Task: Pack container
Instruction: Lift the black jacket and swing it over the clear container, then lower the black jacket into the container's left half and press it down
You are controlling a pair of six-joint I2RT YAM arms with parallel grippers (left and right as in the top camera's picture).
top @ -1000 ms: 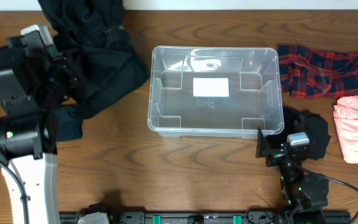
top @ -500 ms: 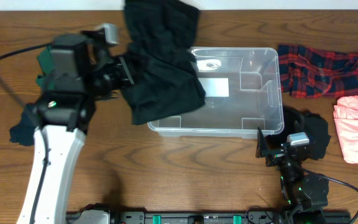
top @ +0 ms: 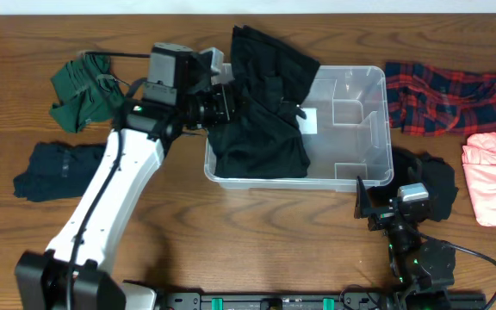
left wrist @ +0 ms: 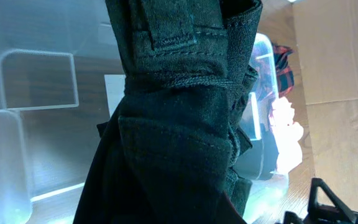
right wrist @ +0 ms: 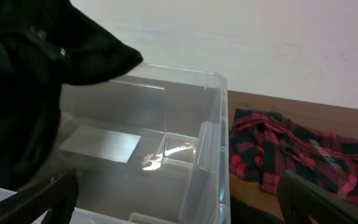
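The container [top: 364, 120] sits in the middle of the counter [top: 231, 232], its long axis running left to right. The left pincer [top: 220, 103] hangs at its left end, clamped on black trousers [top: 261, 129] that drape into the left half, so the bin lies just right of and below it. The right pincer [top: 367, 205], jaws wide and empty, sits by the near right corner, so I'd say the drop is the left arm's

The container [top: 384, 129], a clear rectangular bin with rounded corners, stands upright on the table [top: 231, 241], a dark garment [top: 261, 129] draping its left half and part-hiding its white label [top: 312, 121].
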